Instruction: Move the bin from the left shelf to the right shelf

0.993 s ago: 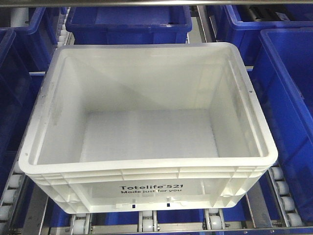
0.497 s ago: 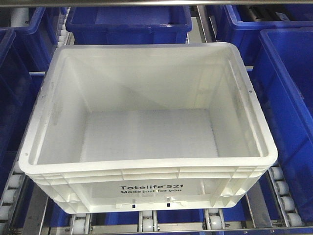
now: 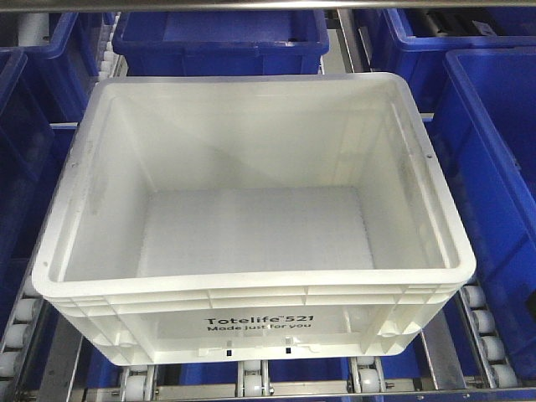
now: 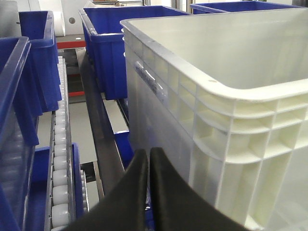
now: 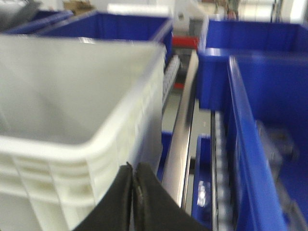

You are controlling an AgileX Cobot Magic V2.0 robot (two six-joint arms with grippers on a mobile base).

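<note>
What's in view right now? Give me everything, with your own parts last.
bin: one, white, centre, empty, on the roller lanes.
blue bins: several, dark blue, behind and on both sides of the white one; exact count unclear.
roller tracks: white wheels in metal rails, under and beside the bins.
left gripper: black, jaws shut, empty, by the bin's left corner.
right gripper: black, jaws shut, empty, by the bin's right corner.

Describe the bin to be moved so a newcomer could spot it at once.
Look at the roller shelf crowded with dark blue bins. In its middle sits one large empty bin. It is the only white one, with "Totelife 521" printed in black on its front.
</note>
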